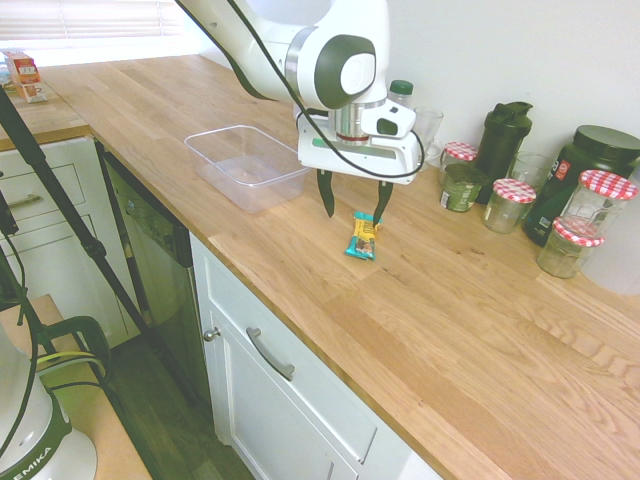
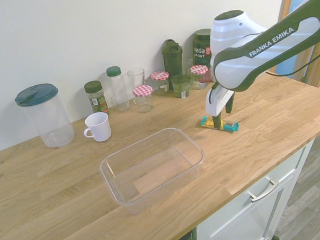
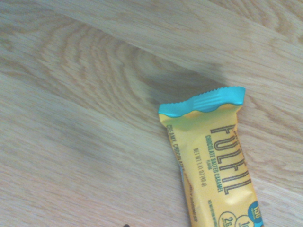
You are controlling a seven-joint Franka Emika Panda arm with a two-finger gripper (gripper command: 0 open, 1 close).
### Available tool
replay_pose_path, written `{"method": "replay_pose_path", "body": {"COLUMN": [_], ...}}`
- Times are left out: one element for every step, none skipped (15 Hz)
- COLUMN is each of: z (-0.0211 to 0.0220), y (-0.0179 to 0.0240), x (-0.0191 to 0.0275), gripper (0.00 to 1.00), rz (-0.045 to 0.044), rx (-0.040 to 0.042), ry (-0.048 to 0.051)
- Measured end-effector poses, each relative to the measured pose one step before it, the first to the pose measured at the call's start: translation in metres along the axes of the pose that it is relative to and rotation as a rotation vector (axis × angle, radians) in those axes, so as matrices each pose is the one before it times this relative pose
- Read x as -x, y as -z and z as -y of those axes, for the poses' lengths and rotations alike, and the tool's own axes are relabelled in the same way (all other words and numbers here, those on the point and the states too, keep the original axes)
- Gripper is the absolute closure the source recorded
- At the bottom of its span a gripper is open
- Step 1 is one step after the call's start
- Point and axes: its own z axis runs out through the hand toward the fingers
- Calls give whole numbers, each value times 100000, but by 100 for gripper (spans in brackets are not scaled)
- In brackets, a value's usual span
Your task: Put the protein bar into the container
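From the first side, the tool (image 1: 354,204) hangs spread and empty above the bench (image 1: 480,330), the protein bar (image 1: 364,236) lying flat just below at six o'clock. Opposite, the container (image 2: 152,169) sits at eight o'clock. Wrist view: the bar's long axis runs nearly upright.

You have bare wooden countertop (image 2: 269,124) on every side of the protein bar (image 1: 364,235), and a bare stretch separates it from the open-topped container (image 2: 152,166). Jars (image 2: 160,82), bottles (image 2: 174,62) and a glass (image 2: 136,80) line the wall behind the bar, well apart from it. Your gripper (image 1: 354,207) hangs open just above the bar, nothing between them.
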Motion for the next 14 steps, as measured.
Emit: {"method": "replay_pose_path", "body": {"z": [-179,-106,-2,-37,-49,-210,-232,-95,-44,83,1,-93,36,-13], "y": [-463,-521,-513,-503,-506,-443,-463,-397,-60,-16,-7,-6,-2,-8], "x": [-229,-189,-36,-74,-65,-136,-147,-60,-118,9,-11,-91,-40,-45], "gripper": [0,0,0,0,0,0,0,0,0,0,100,100,100,100], "rz": [600,586,490,284,284,222,210,339,-46,-19,-48,-253,-255,-210], "rx": [318,258,185,156,264,278,182,176,8,-5,8,-83,-116,-76], "ry": [-95,350,756,675,408,251,14,21,130,252,445,498,286,292]}}
